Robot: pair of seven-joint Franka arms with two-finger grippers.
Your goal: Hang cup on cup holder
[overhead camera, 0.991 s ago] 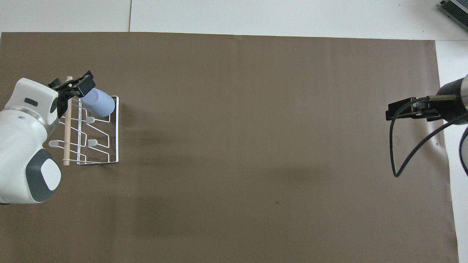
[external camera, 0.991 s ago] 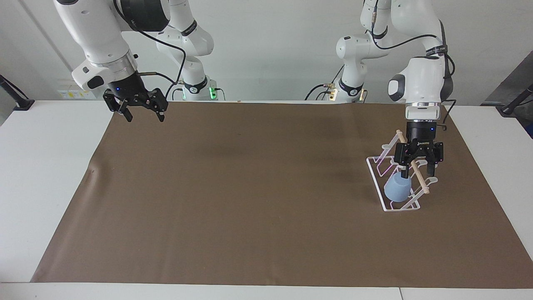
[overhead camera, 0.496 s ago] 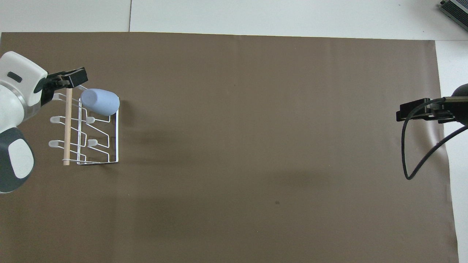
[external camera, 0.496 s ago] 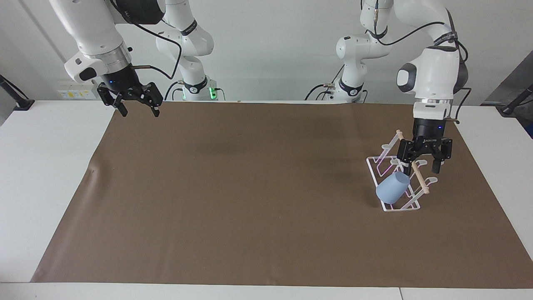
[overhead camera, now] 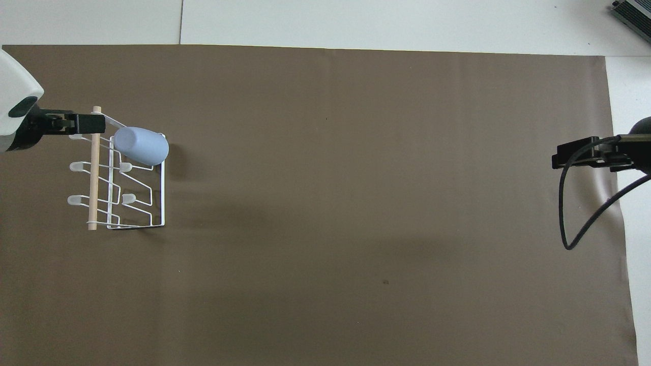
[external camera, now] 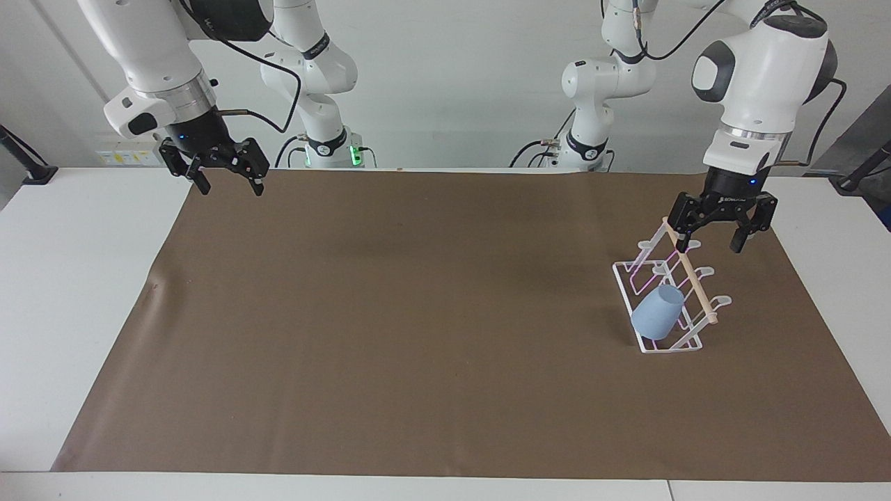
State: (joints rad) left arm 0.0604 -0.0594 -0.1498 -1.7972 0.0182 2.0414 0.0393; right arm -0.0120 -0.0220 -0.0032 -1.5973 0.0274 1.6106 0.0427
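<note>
Hanging tilted on the cup holder point(external camera: 661, 292), the cup point(external camera: 656, 313) sits free while my left gripper point(external camera: 717, 231) hovers above, fingers spread; my right gripper point(external camera: 223, 172) waits, also spread.

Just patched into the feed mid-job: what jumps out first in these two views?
The light-blue cup hangs tilted on a prong of the white wire cup holder at the left arm's end of the brown mat, at the rack's end farther from the robots. The left gripper is open and empty, raised over the rack's end farther from the robots. The right gripper waits open over the mat at the right arm's end.
</note>
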